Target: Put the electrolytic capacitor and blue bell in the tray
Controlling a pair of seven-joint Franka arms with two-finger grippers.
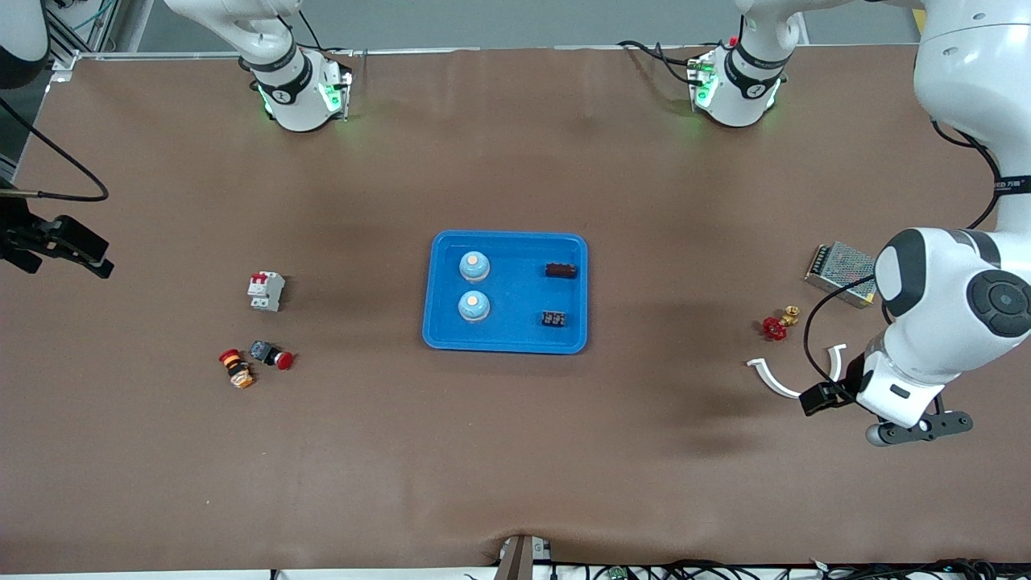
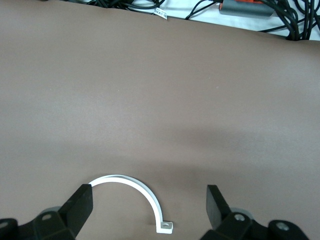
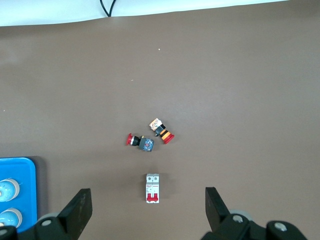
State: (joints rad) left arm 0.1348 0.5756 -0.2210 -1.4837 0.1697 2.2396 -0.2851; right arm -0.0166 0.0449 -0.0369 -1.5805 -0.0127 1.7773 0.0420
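The bright-blue tray (image 1: 506,342) sits mid-table, and its edge (image 3: 20,167) shows in the right wrist view. Two blue bells (image 1: 474,265) (image 1: 474,305) stand inside it. A dark brown part (image 1: 561,270) and a black part (image 1: 552,320) lie in the tray too; I cannot tell whether either is the electrolytic capacitor. My left gripper (image 1: 817,399) (image 2: 150,200) is open and empty over a white half-ring clamp (image 2: 142,187). My right gripper (image 1: 89,254) (image 3: 147,207) hangs open and empty over the right arm's end of the table, above a white circuit breaker (image 3: 152,188).
Near the circuit breaker (image 1: 266,291) lie two push buttons (image 1: 271,354) (image 1: 237,368), nearer the front camera. At the left arm's end are the white half-ring clamp, a red valve handle (image 1: 773,328), a brass fitting (image 1: 792,315) and a metal mesh box (image 1: 842,273).
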